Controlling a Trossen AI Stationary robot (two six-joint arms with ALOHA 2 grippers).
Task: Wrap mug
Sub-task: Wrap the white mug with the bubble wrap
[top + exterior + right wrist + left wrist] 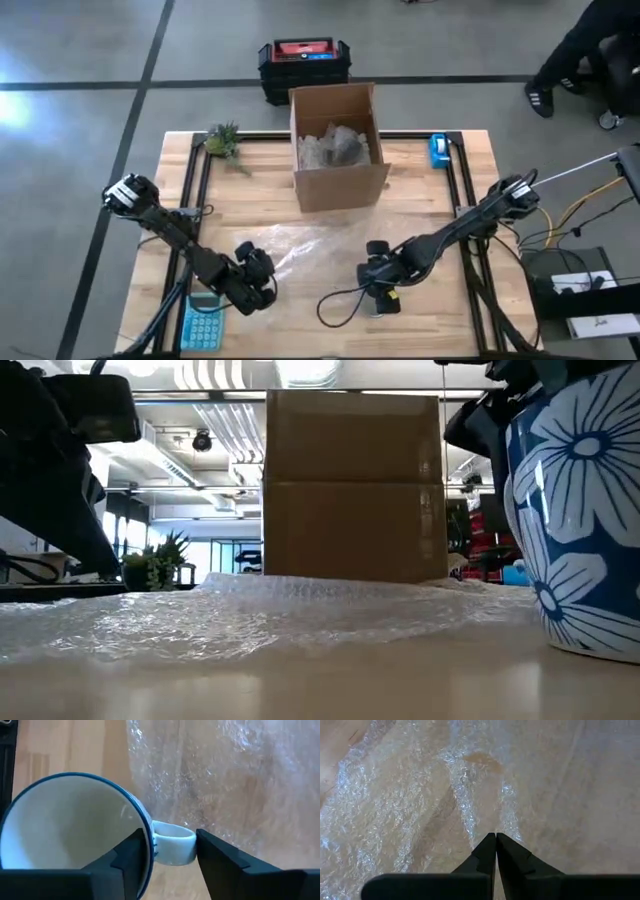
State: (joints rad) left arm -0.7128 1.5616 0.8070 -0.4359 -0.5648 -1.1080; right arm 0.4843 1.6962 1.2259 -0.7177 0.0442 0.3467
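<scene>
Here the mug (75, 830) is white inside with a blue rim and white flowers on blue outside, standing near the tabletop's (430, 200) front edge, beside the bubble wrap (310, 245). The right hand (167, 847) has its fingers spread around the mug's white handle (172, 847). The left hand (496, 845), pinched closed, rests on the wrap's front-left part. From above, the mug is hidden beneath the right hand.

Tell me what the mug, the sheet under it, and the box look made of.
Mug: likely glazed ceramic, with a glossy white inside, blue rim and blue floral outside.
Sheet: clear plastic bubble wrap, shiny and crinkled, wood showing through it.
Box: plain brown cardboard, matte, with a fold line across its side.
</scene>
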